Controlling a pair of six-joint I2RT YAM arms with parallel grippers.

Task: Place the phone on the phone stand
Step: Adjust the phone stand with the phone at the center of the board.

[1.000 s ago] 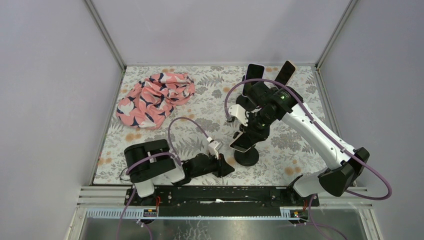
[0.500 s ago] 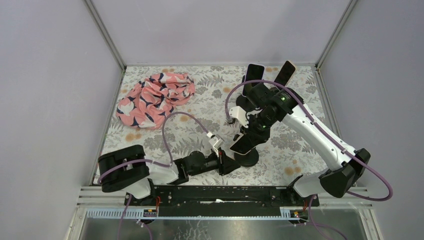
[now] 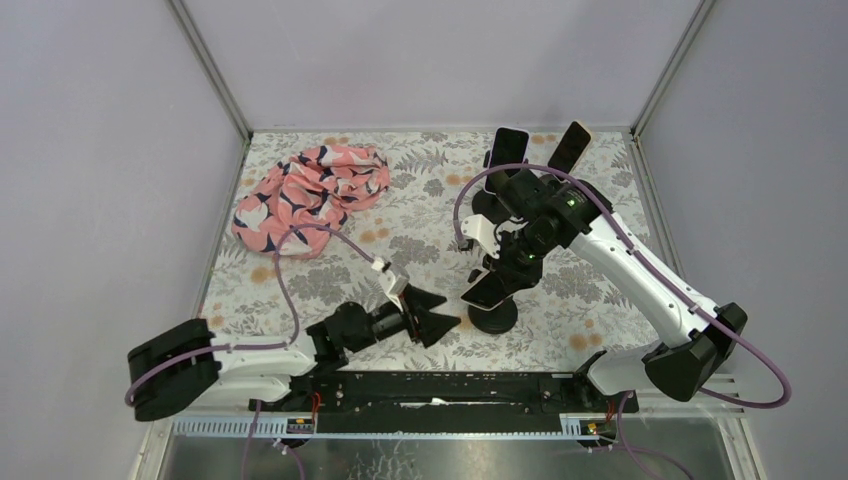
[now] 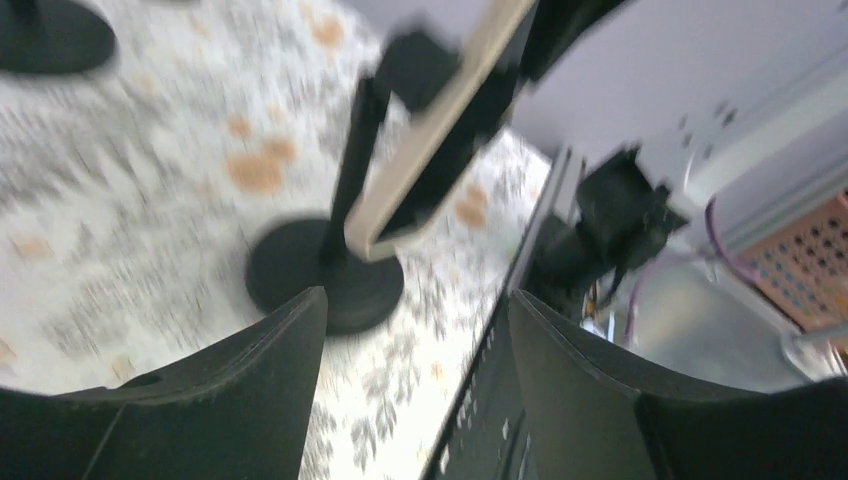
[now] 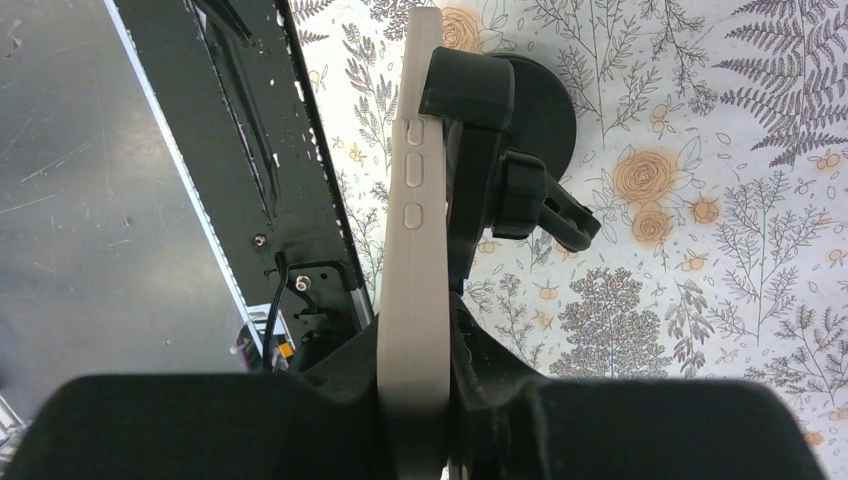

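Observation:
A phone in a beige case (image 3: 487,291) lies tilted against the cradle of a black phone stand (image 3: 494,316) with a round base. My right gripper (image 3: 510,262) is shut on the phone's upper end. In the right wrist view the phone (image 5: 415,220) runs edge-on between the fingers of the right gripper (image 5: 418,330), its back pressed to the stand's clamp (image 5: 470,120). My left gripper (image 3: 450,312) is open and holds nothing, just left of the stand's base. The left wrist view is blurred: the left gripper (image 4: 417,300) faces the base (image 4: 320,285) and the phone (image 4: 430,130).
Two other phones stand on stands at the back, one (image 3: 507,150) left of the other (image 3: 572,145). A pink patterned cloth (image 3: 310,195) lies bunched at the back left. The black mounting rail (image 3: 430,385) runs along the near edge of the floral mat.
My left gripper has opened from nearly shut and the left arm has swung, its shoulder moving left. The right gripper and the phone have barely shifted on the stand.

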